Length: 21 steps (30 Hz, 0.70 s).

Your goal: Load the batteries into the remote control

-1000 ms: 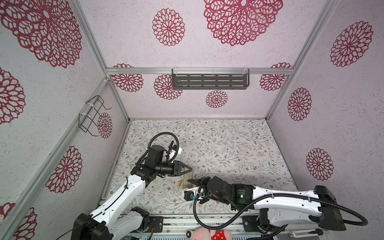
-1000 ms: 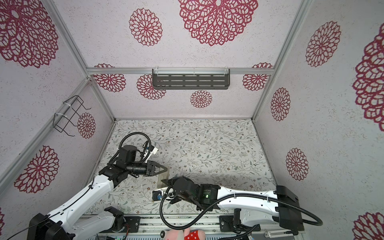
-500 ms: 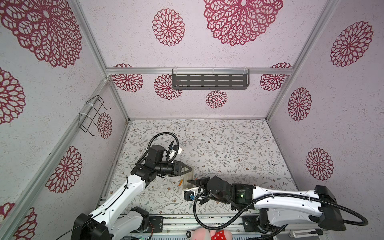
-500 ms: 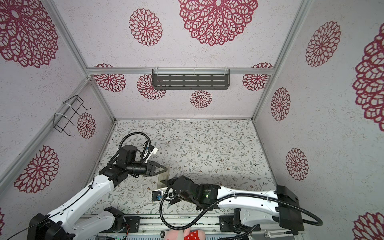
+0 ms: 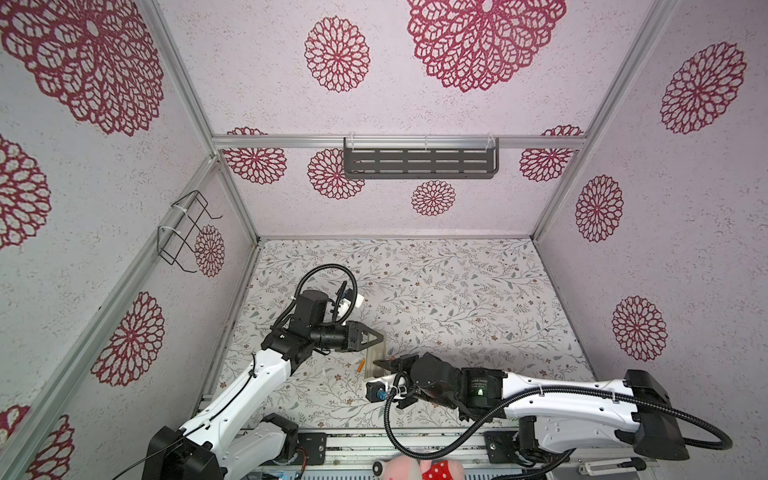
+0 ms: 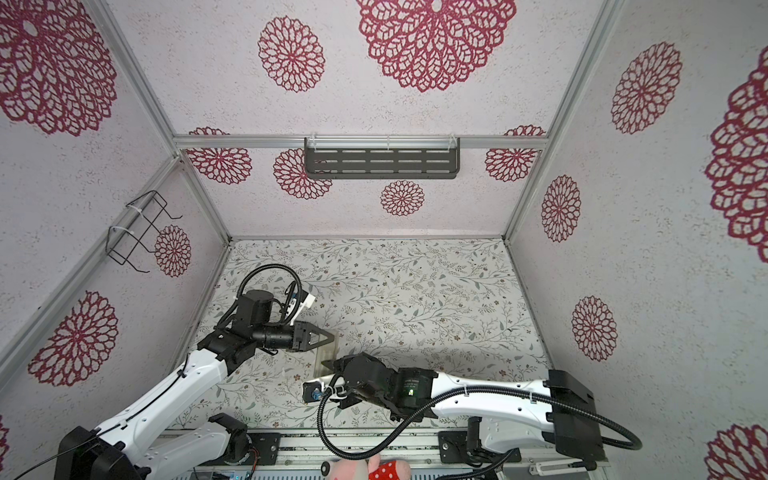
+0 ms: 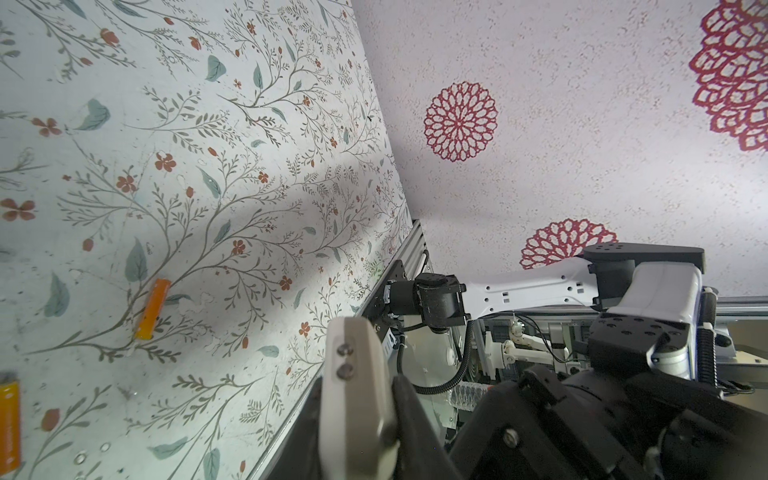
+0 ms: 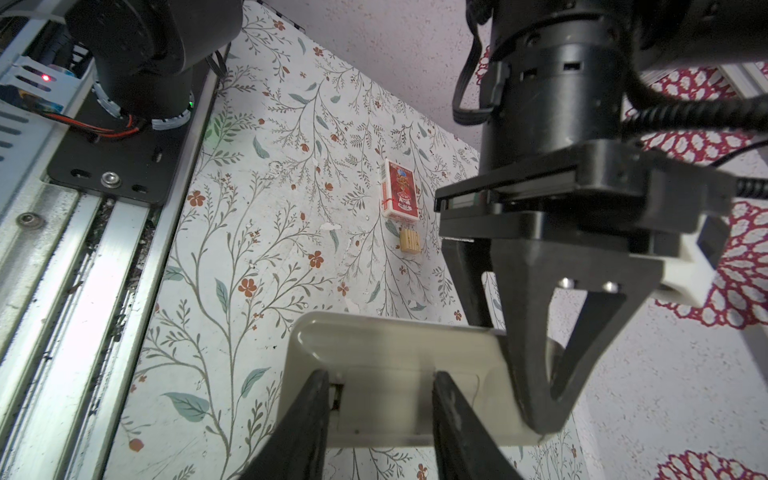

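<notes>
right wrist view first: nothing has shifted over the last second — both arms sit where they were, and neither pincer has changed its width. your left pincer (image 8: 513, 365) is clamped tight on one edge of the slim remote control (image 8: 386, 357), whose plain beige-grey back faces this camera. your right pincer (image 8: 380, 380) stands part-open, its fingers spread over that back. whether they press on it, you cannot tell. the two small orange cylinder batteries (image 7: 153, 309) lie loose on the floral-print table (image 7: 232, 137), near each other but apart, one half cut off by the edge of the left wrist view. so i'd judge you're paused at the cover — no open compartment shows, and loading hasn't begun. the stillness suggests either a careful set-up or a cover that won't give.
</notes>
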{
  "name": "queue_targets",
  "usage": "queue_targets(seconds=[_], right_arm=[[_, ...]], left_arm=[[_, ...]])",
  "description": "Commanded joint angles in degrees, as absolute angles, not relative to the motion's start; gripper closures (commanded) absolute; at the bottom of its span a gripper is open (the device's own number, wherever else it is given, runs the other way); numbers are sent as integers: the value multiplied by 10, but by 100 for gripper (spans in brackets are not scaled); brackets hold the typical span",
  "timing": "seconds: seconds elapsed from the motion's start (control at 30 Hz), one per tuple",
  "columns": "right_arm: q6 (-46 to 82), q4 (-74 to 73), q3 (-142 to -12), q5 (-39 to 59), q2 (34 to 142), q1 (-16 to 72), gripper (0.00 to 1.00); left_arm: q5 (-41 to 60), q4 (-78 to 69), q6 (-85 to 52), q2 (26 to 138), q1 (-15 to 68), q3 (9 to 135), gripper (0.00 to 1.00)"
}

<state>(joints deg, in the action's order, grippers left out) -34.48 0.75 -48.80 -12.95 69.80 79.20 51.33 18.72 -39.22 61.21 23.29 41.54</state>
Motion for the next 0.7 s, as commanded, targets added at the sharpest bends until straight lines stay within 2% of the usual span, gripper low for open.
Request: queue_targets(seconds=[0.0, 0.67], right_arm=[[-347, 3, -497, -162, 700, 789, 58], [-378, -29, -501, -237, 714, 789, 69]], left_arm=[[544, 178, -395, 611, 233, 425, 100], [547, 173, -396, 613, 233, 420, 100]])
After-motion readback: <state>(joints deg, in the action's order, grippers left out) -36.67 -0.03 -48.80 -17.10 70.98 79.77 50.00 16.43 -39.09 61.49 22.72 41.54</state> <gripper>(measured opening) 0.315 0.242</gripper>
